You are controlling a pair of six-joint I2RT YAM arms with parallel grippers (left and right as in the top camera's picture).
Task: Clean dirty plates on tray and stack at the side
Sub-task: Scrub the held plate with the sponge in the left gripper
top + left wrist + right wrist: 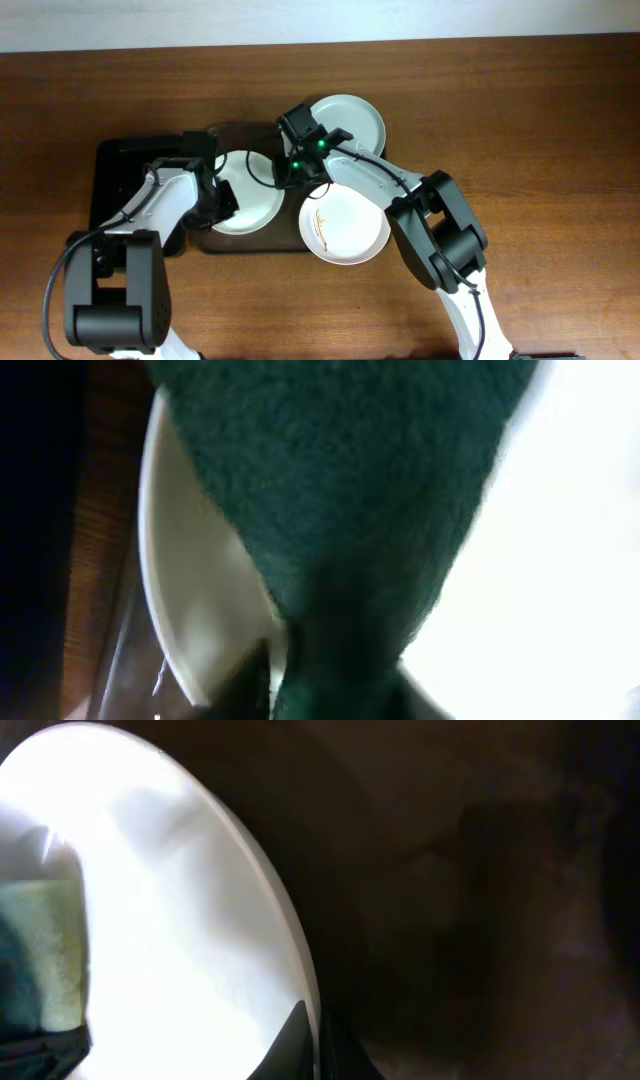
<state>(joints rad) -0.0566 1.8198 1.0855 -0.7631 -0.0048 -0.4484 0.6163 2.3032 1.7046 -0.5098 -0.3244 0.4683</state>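
A white plate [250, 195] lies on the dark brown tray [250, 246]. My left gripper [215, 197] holds a green sponge [340, 490] that presses on this plate's left part [200, 610]. My right gripper [292, 175] is shut on the same plate's right rim [170, 920], with one finger over the rim and one under it [315, 1045]. The sponge shows at the left edge of the right wrist view [45, 955]. A second white plate [345, 228] with thin brown smears lies at the tray's right edge. A pale mint plate [352, 118] lies behind it.
A smaller black tray [120, 180] sits to the left of the brown tray, under my left arm. The wooden table [520, 120] extends to the right and front. My right arm crosses over the smeared plate and the mint plate's near edge.
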